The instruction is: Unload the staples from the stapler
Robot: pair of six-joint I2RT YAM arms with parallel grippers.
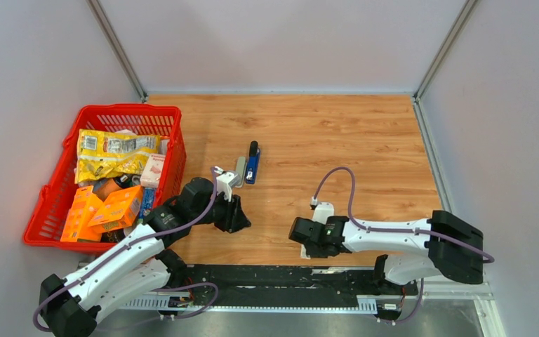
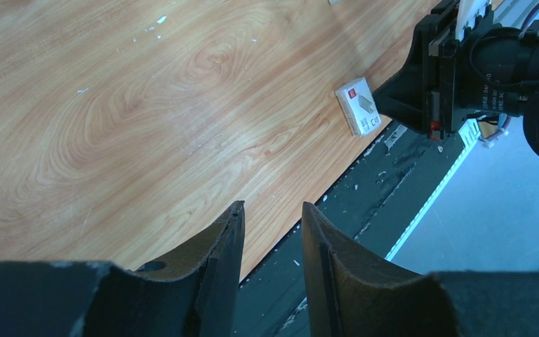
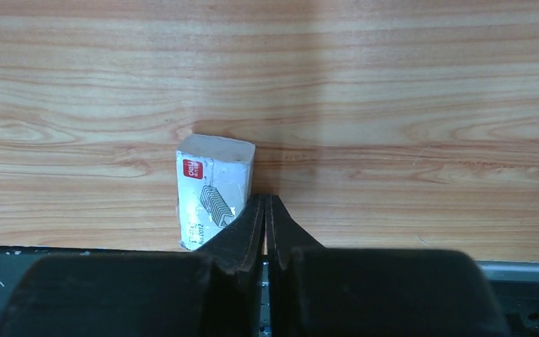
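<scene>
A blue and black stapler (image 1: 253, 163) lies on the wooden table, with a slim grey stapler (image 1: 240, 170) flat against its left side. No loose staples can be made out. My left gripper (image 1: 241, 221) is in front of the staplers, apart from them; in the left wrist view (image 2: 272, 207) it is open and empty over the table's near edge. My right gripper (image 1: 294, 232) is low at the near edge; in the right wrist view (image 3: 265, 198) it is shut on nothing, its tips just right of a small white printed packet (image 3: 214, 188).
A red basket (image 1: 63, 175) full of snack packets stands at the left. The white packet also shows in the left wrist view (image 2: 358, 107), next to the right gripper (image 2: 387, 102). The black rail (image 1: 288, 277) runs along the near edge. Small white flecks (image 2: 160, 20) dot the wood.
</scene>
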